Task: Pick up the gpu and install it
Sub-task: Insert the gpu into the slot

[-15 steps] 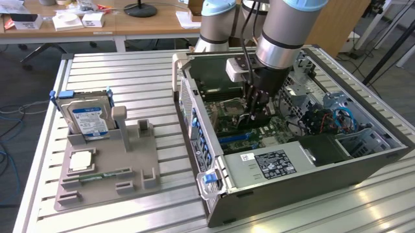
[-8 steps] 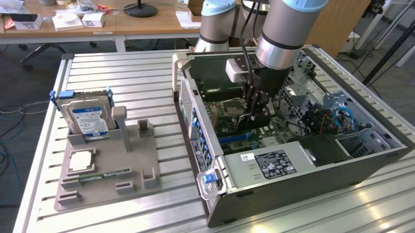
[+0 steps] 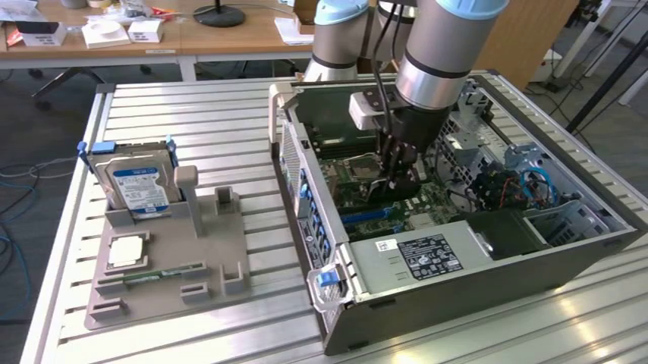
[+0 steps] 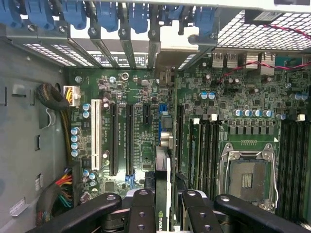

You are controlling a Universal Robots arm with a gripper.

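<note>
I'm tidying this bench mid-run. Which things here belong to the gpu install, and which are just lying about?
In the job:
gpu, gripped edge-on in the tool
motherboard
open computer case

Lying about:
hard drive
memory stick
processor chip
grey holder tray that carries these three

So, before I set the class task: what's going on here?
The robot arm's gripper is inside the open computer case, closed on the gpu, which it holds edge-on over the motherboard by the expansion slots. Whether the card is seated cannot be told. A hard drive stands in the holder outside.
</note>
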